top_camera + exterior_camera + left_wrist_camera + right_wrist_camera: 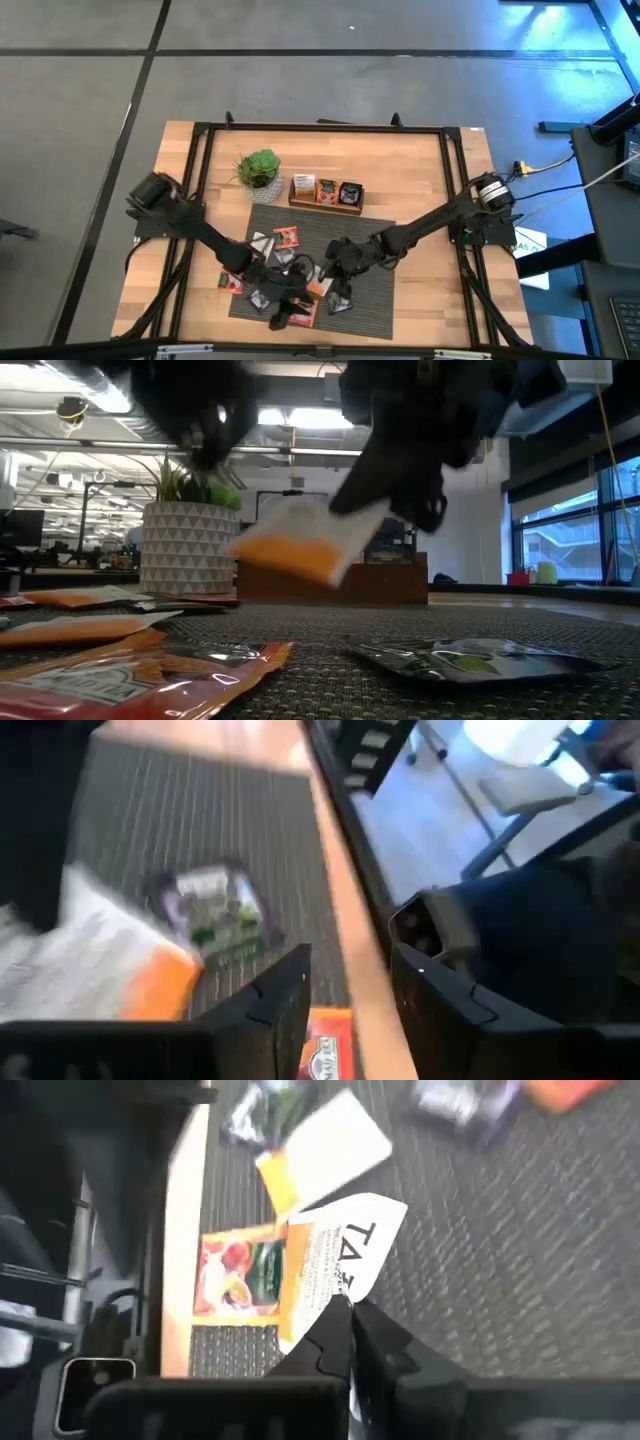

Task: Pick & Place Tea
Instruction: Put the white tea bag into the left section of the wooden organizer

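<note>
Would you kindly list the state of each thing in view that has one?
Right pincer: shut on the white-and-orange sachet, lifted off the mat.
Left pincer: open, empty, low over the mat.
Other sachets: lying flat on the mat.
Wooden tray: holds sachets upright.
Potted plant: upright.

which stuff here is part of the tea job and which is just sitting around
Part of the job:
- white and orange tea bag, pinched in the right pincer and lifted off the mat
- loose tea bags on the mat
- wooden tray, already holding bags
- left pincer, open over the mat

Just lying about:
- potted plant
- grey mat
- table
</note>
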